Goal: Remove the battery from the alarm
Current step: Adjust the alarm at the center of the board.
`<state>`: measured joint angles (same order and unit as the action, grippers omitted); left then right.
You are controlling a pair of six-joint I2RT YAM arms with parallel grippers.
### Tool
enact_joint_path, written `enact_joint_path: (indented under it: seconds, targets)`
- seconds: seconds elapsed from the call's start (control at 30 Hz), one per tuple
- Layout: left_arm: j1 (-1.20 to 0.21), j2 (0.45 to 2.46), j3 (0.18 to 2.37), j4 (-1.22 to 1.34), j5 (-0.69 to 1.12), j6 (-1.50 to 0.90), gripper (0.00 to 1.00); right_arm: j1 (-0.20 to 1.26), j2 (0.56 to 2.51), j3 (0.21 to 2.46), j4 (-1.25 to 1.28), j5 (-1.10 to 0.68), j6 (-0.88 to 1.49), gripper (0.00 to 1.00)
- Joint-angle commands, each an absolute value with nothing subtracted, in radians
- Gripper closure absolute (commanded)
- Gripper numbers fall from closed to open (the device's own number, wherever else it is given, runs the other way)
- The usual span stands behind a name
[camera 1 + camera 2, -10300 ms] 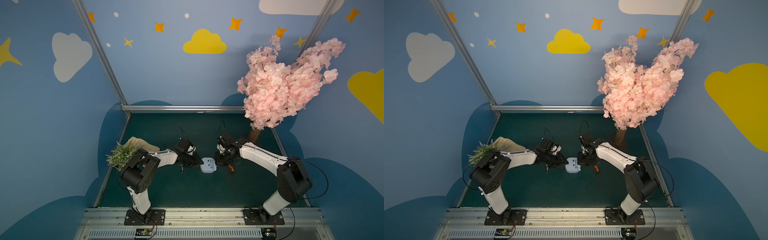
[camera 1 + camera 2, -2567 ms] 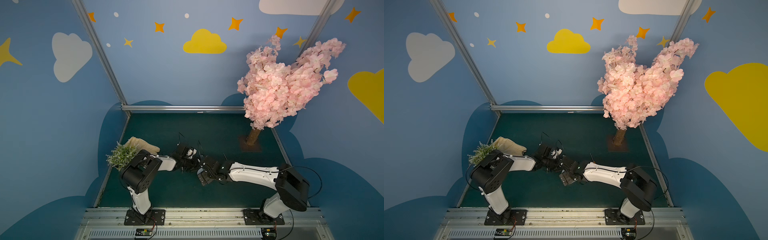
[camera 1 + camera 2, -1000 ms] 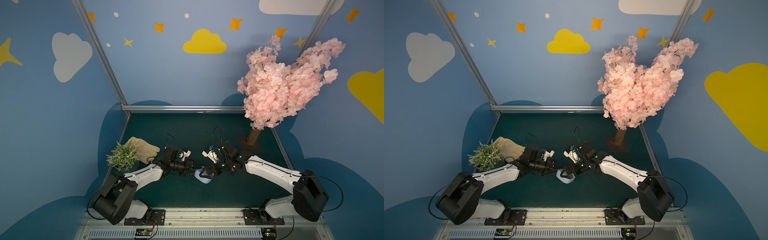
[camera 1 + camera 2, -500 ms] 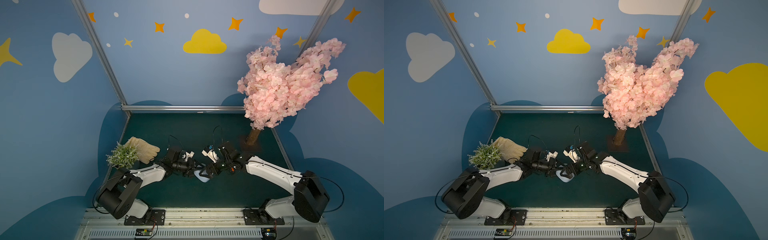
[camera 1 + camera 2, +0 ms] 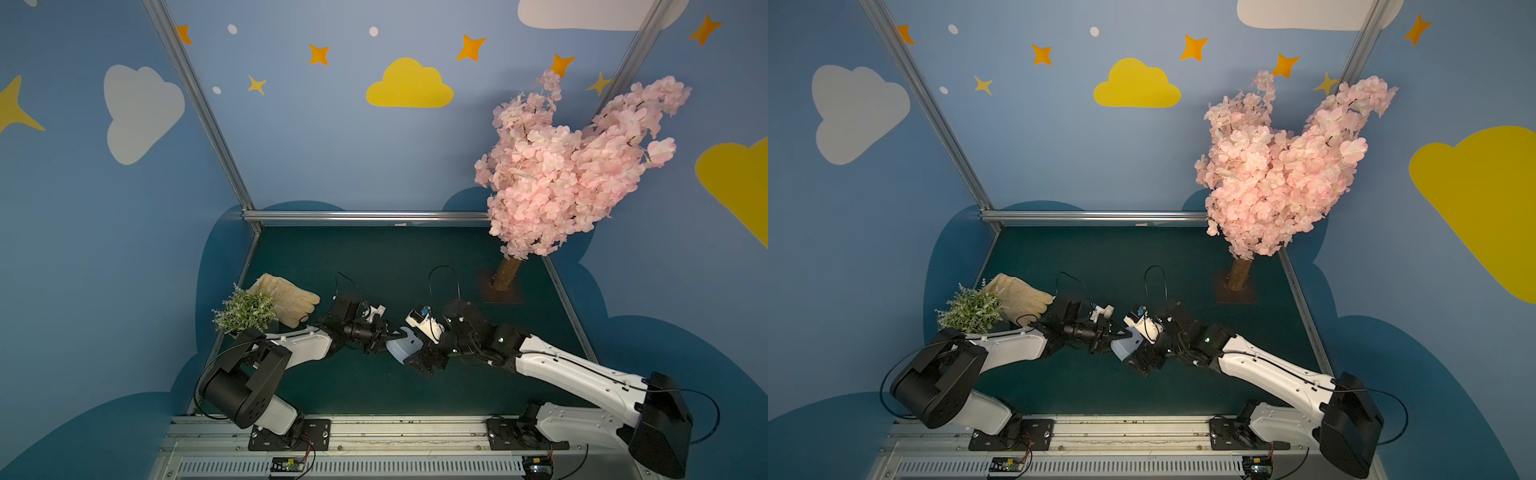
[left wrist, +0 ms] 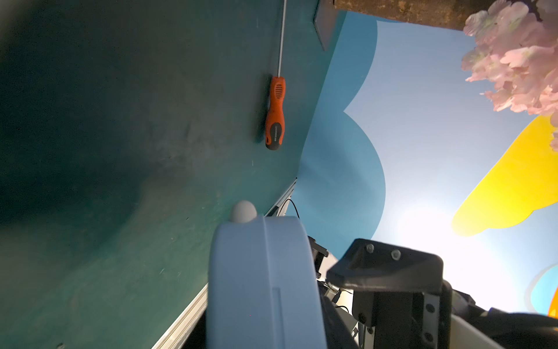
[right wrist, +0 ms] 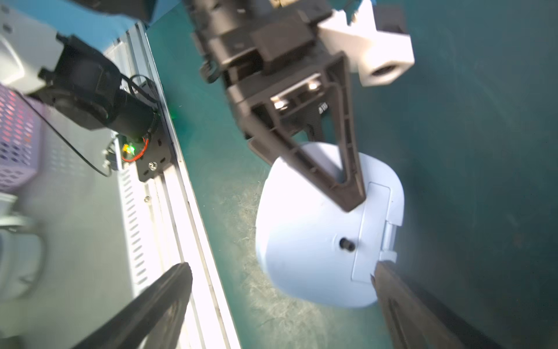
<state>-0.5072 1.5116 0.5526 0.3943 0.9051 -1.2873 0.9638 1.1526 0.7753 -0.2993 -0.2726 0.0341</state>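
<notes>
The alarm (image 5: 400, 348) is a pale blue clock held up between both arms at mid-table, its plain back towards the right wrist camera. The rectangular cover (image 7: 374, 229) sits shut on that back, so the battery is hidden. My left gripper (image 5: 392, 336) is shut on the alarm (image 5: 1126, 345): one of its fingers (image 7: 341, 169) lies across the back, the other passes behind. The left wrist view shows the alarm (image 6: 262, 287) edge-on. My right gripper (image 7: 280, 269) stands wide open around the alarm (image 7: 314, 241), one finger against its edge and the other well apart from it.
An orange-handled screwdriver (image 6: 275, 114) lies on the green table. A cream glove (image 5: 291, 301) and a small potted plant (image 5: 247, 311) sit at the left. The pink blossom tree (image 5: 573, 174) stands at the back right. The metal front rail (image 7: 169, 193) runs along the front edge of the table.
My left gripper has stayed almost in place, holding the alarm. My right gripper has opened a little wider. The alarm has stayed almost in place.
</notes>
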Motion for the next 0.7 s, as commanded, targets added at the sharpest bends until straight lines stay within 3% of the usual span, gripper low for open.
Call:
enact_joint_path:
  seconds: [0.0, 0.3, 0.5, 0.67]
  targets:
    - [-0.496, 1.501, 0.584, 0.302, 0.953, -1.313, 0.78, 1.024, 1.131, 0.724, -0.213, -0.087, -0.068, 0.02]
    - [-0.495, 1.381, 0.684, -0.090, 0.905, -1.356, 0.81, 1.198, 1.176, 0.713, -0.158, 0.245, -0.206, 0.02]
    - [-0.496, 1.327, 0.681, -0.167, 0.862, -1.458, 0.80, 1.270, 1.225, 0.712, -0.086, 0.379, -0.266, 0.02]
    - [-0.497, 1.323, 0.666, -0.157, 0.864, -1.522, 0.80, 1.284, 1.247, 0.718, -0.040, 0.407, -0.263, 0.22]
